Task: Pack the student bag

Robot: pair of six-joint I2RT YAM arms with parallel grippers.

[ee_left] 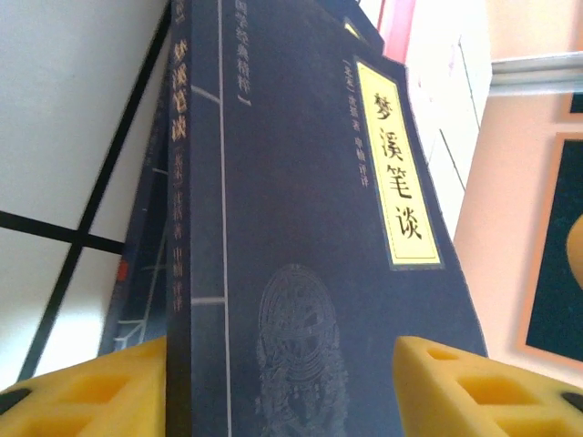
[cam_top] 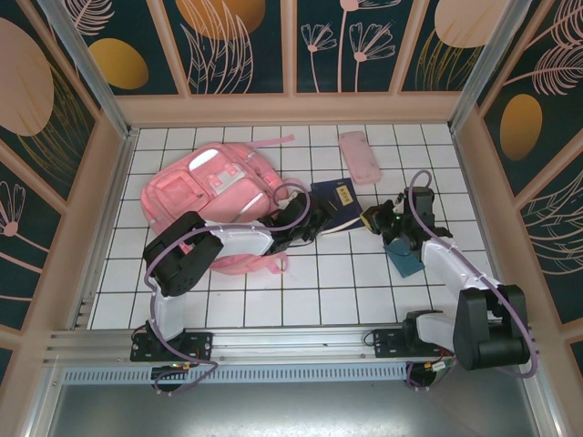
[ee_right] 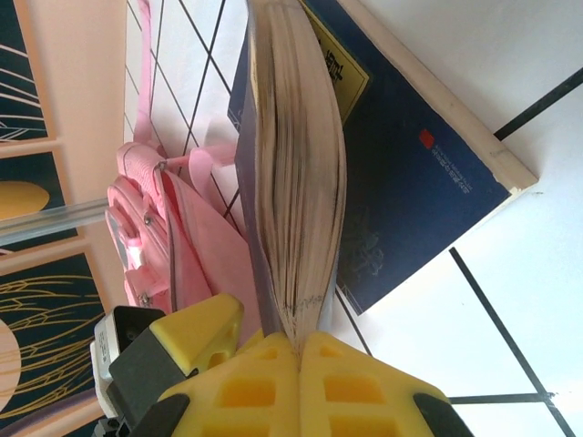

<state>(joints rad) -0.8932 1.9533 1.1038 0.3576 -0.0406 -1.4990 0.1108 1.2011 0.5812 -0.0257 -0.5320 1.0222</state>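
your right jaws are clamped on the upright book (ee_right: 296,164); your left jaws straddle it, grip unclear. the student bag (cam_top: 214,187) looks soft and floppy, so take it by its opening rim.

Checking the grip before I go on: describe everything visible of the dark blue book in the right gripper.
The dark blue book is a thick paperback with yellowed page edges, a yellow Chinese title label and a pale emblem on its cover. It is tilted up on edge beside a second blue book flat on the table, near the student bag. The right gripper is shut on its near page corner.
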